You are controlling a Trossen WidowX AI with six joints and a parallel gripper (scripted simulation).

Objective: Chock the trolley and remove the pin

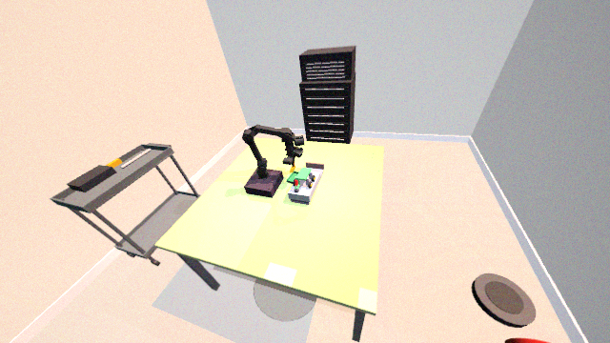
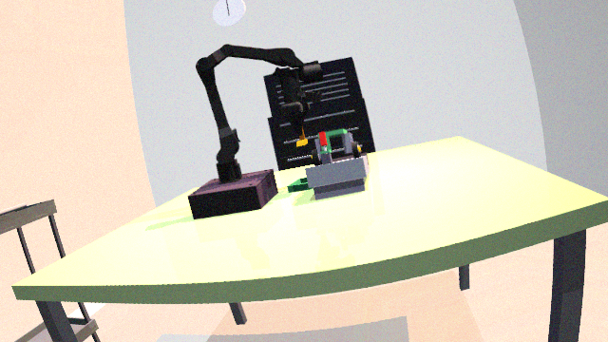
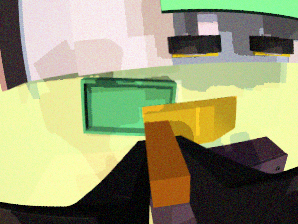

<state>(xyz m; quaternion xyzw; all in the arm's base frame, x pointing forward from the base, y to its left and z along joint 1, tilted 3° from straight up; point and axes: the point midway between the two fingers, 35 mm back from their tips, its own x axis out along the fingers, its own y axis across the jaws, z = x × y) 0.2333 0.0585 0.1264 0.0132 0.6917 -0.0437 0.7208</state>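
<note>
My gripper (image 1: pixel 294 163) (image 2: pixel 302 127) (image 3: pixel 160 145) is shut on the orange handle of the yellow chock (image 1: pixel 293 169) (image 2: pixel 302 142) (image 3: pixel 215 120), which hangs in the air above the table, beside the ramp (image 1: pixel 299 197) (image 2: pixel 337 172) (image 3: pixel 100 30) on the arm base's side. The green-topped trolley (image 1: pixel 303 174) (image 2: pixel 338 132) (image 3: pixel 230 6) stands on the ramp; two dark wheels show in the wrist view. The red-headed stop pin (image 1: pixel 296 183) (image 2: pixel 323 139) stands at the trolley's near end in the top and exterior views; it is out of the wrist view. The green tray (image 1: pixel 292 178) (image 2: pixel 297 185) (image 3: pixel 112 110) looks empty.
The arm's dark base (image 1: pixel 263 183) (image 2: pixel 228 195) (image 3: pixel 260 155) stands left of the ramp in the top and exterior views, with the tray between them. A dark block (image 1: pixel 315 166) stands at the ramp's far end. A grey cart (image 1: pixel 157 214) stands left of the table (image 1: pixel 334 238) (image 2: pixel 404 228).
</note>
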